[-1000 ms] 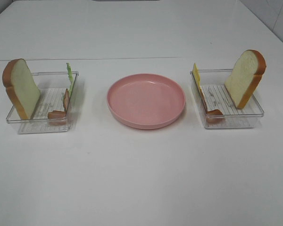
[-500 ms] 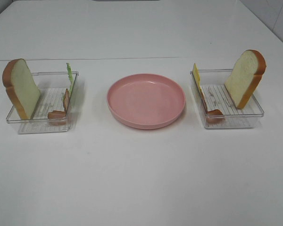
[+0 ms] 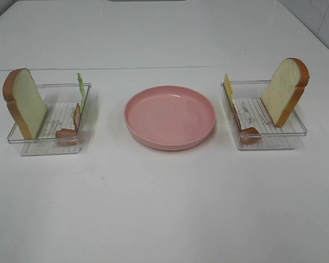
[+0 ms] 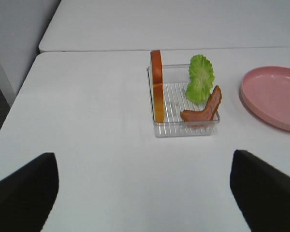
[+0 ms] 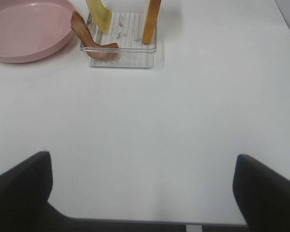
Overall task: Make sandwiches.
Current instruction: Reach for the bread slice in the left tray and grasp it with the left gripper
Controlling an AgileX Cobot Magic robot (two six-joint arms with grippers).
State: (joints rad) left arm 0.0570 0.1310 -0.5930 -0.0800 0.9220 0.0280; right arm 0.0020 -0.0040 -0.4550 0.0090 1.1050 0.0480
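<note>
- Exterior high view: the sandwich parts are unassembled, split between two clear trays on the white table [image 3: 164,208].
- In the left tray [image 3: 49,147], the left bread slice [image 3: 26,104], pale with an orange-brown crust, stands on edge against the outer wall. The green lettuce leaf [image 3: 81,90] stands at the inner wall, and the reddish-brown left bacon strip [image 3: 71,127] curls up at the near inner corner.
- The right tray [image 3: 268,144] mirrors this. The right bread slice [image 3: 284,90] leans at its outer side, the thin yellow cheese slice [image 3: 228,87] stands at the inner wall, and the right bacon strip [image 3: 247,131] lies at the near inner corner.
- The round pink plate [image 3: 170,146] sits between the trays, apart from both.
- The lettuce and cheese show almost edge-on here, so their shapes are hard to read.
- Left wrist view: the left gripper [image 4: 145,193] is released. Its dark fingers [image 4: 24,193] are blurred, cut off at the frame corners and spread wide over bare table, well short of the left tray. The bread shows only its crust edge, and the plate is cropped.
- Right wrist view: the right gripper [image 5: 144,193] is likewise spread and holds nothing, well short of the right tray. The tops of the bread and cheese run out of frame.
</note>
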